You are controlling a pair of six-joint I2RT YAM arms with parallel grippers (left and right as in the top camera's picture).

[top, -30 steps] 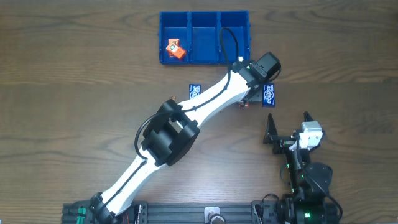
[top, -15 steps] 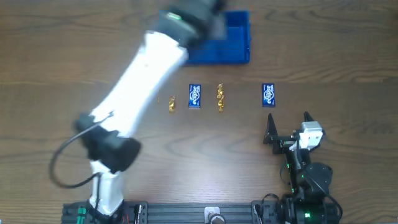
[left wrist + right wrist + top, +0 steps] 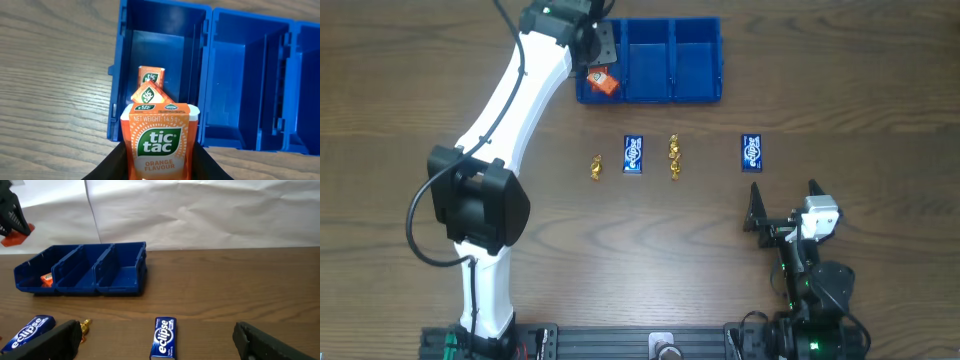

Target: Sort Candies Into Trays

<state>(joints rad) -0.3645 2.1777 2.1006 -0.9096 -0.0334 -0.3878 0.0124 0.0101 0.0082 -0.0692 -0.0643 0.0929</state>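
By the blue tray's (image 3: 116, 95) end compartment, my left tool (image 3: 160, 167) clamps a white-capped orange candy box (image 3: 160, 135), its lower end cut off; right tool (image 3: 165, 342) stands open.

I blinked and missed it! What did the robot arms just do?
The left gripper swung from beside the right blue pack up and left to the tray, carrying an orange candy box. It now holds it over the left compartment, above two more orange boxes. The right gripper, that pack, the left blue pack and the tray stayed put.
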